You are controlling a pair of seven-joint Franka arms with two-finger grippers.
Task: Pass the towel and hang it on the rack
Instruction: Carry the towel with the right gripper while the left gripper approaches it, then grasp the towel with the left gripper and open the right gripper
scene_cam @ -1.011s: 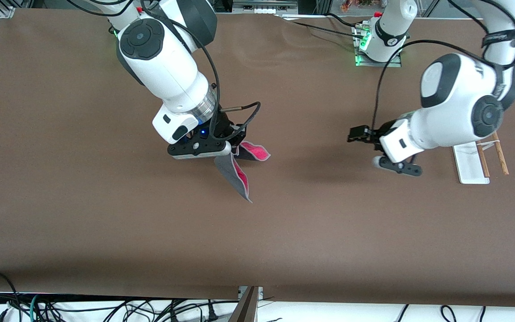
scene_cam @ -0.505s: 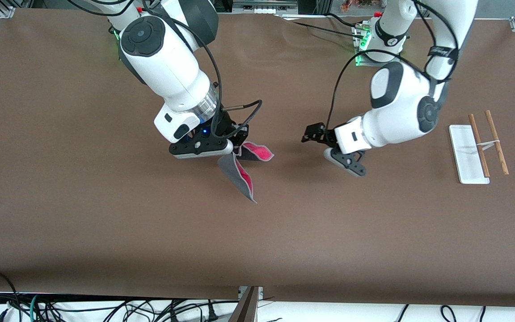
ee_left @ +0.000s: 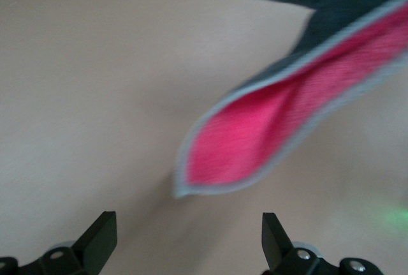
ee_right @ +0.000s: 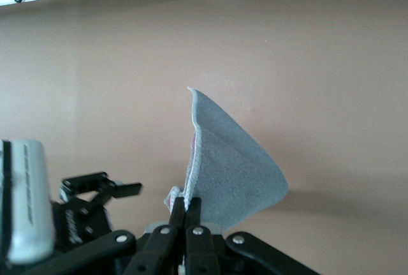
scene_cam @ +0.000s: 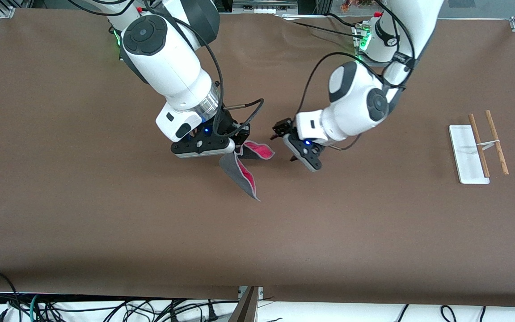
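Loosely draped towel (scene_cam: 241, 169) shows grey and pink.

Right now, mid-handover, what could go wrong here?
The left gripper, jaws open, faces a drooping towel flap; it may catch only the stitched edge, so the cloth could slip. The right gripper pinches just one corner, so releasing too soon could drop it. The rack stands toward the left arm's end of the table, a long carry.
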